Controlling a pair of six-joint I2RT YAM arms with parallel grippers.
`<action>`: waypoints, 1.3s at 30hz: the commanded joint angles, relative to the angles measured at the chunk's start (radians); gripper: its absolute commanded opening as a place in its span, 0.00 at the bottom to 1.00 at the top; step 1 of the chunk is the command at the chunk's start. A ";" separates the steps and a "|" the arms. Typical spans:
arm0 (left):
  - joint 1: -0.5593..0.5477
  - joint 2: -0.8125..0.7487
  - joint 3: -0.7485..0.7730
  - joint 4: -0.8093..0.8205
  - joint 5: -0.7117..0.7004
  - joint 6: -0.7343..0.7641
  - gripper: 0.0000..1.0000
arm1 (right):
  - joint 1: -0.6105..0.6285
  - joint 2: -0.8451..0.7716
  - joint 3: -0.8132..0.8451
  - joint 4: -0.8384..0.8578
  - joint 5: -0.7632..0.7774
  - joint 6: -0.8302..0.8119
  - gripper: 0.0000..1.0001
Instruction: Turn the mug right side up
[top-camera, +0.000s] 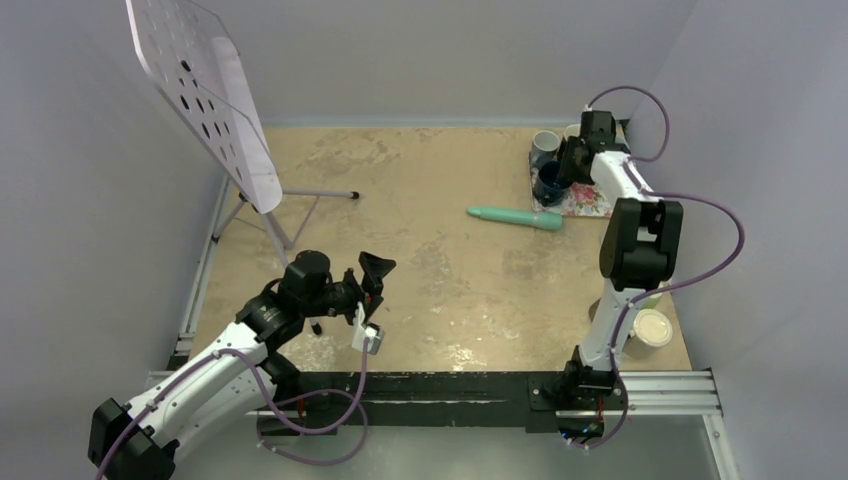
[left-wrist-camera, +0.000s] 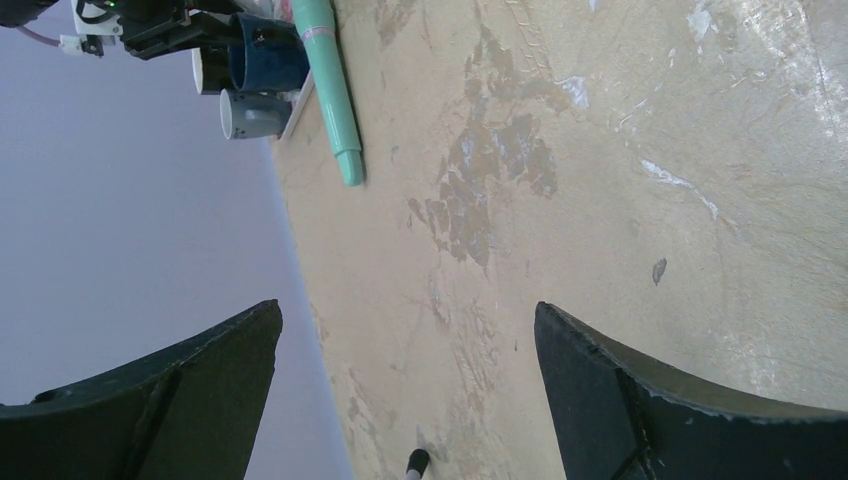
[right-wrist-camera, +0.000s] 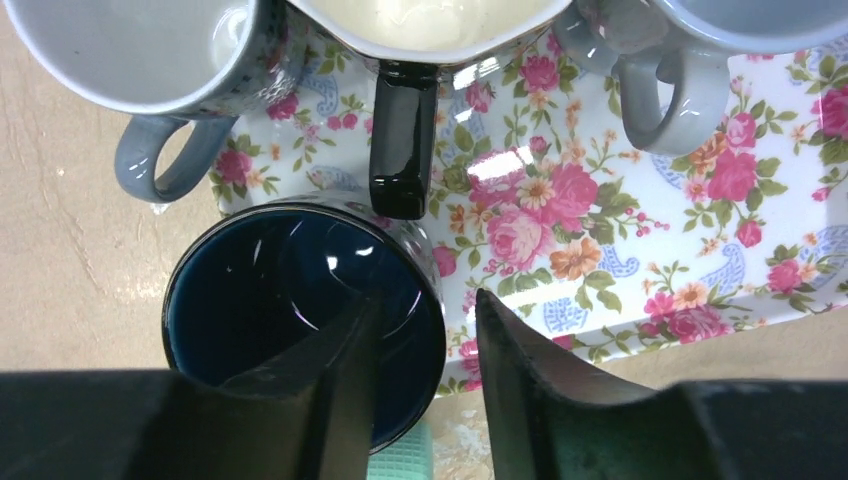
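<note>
Mug (right-wrist-camera: 290, 300) upright, empty, at tray's (right-wrist-camera: 640, 270) edge; right gripper (right-wrist-camera: 425, 300) slack astride its rim; left gripper (left-wrist-camera: 405, 310) wide, empty; tan table (top-camera: 440, 180).

Far right, the navy mug (right-wrist-camera: 290, 310) shows glossy dark blue inside too. The tray (right-wrist-camera: 640, 230) is white with pink roses, orange blooms, green leaves and blue paisley. The grey-blue mug (right-wrist-camera: 150, 60) is white inside, the black-handled mug (right-wrist-camera: 402, 140) cream inside. A mint-green tube (top-camera: 515, 216) lies on the mottled tan tabletop (top-camera: 430, 280). The right pincer (right-wrist-camera: 425, 300) and left pincer (left-wrist-camera: 405, 310) are black.
</note>
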 joint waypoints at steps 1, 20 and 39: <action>0.004 0.004 0.007 0.033 0.038 -0.007 1.00 | 0.008 -0.097 0.029 0.004 0.029 -0.035 0.45; -0.001 -0.003 0.040 -0.014 0.114 -0.024 1.00 | 0.091 -0.823 -0.635 0.080 0.207 0.233 0.89; -0.005 -0.107 -0.139 0.198 0.096 -0.157 1.00 | -0.083 -0.976 -0.753 -0.470 0.487 0.928 0.98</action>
